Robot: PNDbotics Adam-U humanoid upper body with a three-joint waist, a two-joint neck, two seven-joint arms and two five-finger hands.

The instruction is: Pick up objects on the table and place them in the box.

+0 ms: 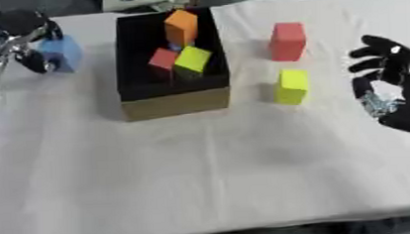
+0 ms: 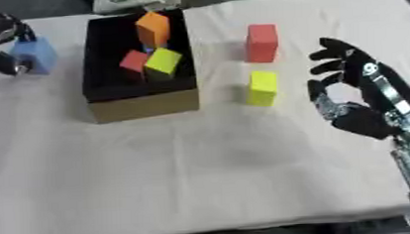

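Observation:
A black-lined cardboard box (image 1: 175, 104) stands at the upper middle of the table, with an orange block (image 1: 181, 25), a red block (image 1: 163, 58) and a lime block (image 1: 193, 58) inside. At the far left my left hand (image 1: 30, 44) is curled round a light blue block (image 1: 63, 53), left of the box. A red block (image 1: 288, 41) and a yellow block (image 1: 292, 86) stand on the cloth right of the box. To their right my right hand (image 2: 350, 85) hangs open, fingers spread, apart from both.
A white cloth (image 1: 202, 168) covers the table, wide and bare in front of the box. The near edge of the table runs along the bottom. Some equipment (image 1: 143, 0) shows beyond the far edge.

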